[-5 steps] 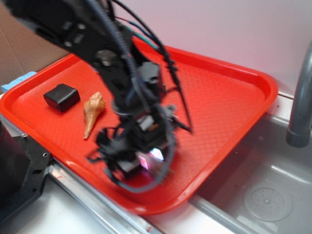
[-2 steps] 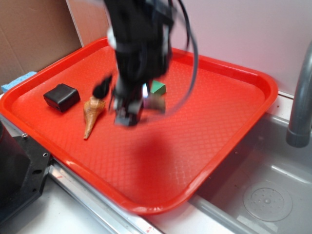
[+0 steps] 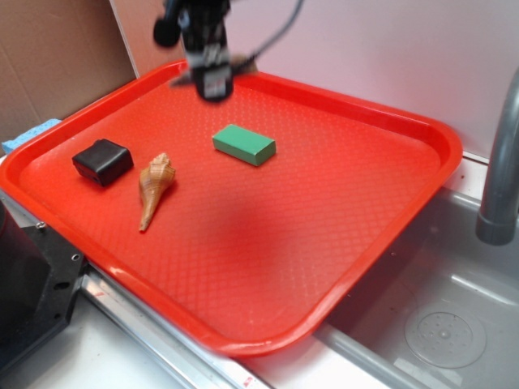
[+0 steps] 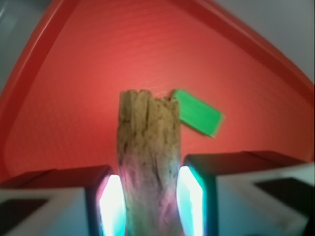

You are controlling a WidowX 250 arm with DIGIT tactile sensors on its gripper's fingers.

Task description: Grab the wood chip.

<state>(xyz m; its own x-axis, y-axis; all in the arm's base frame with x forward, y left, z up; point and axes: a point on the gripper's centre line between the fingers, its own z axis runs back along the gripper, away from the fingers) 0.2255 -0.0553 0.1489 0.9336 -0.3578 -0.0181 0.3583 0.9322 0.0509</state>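
Note:
The wood chip point(image 4: 148, 162) is a rough grey-brown splintered chunk, clamped between my two lit pads and sticking out past them in the wrist view. My gripper point(image 4: 150, 204) is shut on it. In the exterior view the gripper point(image 3: 212, 81) hangs high above the far left part of the red tray point(image 3: 340, 154), and the chip itself shows there as a tan-brown blur at the gripper's right. Far below the chip's tip the wrist view shows the tray floor point(image 4: 88, 88).
On the tray lie a green block point(image 3: 244, 144) point(image 4: 198, 112), a tan spiral seashell point(image 3: 155, 188) and a small black box point(image 3: 102, 161). A grey pipe point(image 3: 501, 162) rises at the right beside a metal sink point(image 3: 438, 316). Cardboard point(image 3: 57, 57) stands at the back left.
The arm has lifted from low over the tray's front middle up and back to the far left, carrying the wood chip. The green block, hidden before, now shows.

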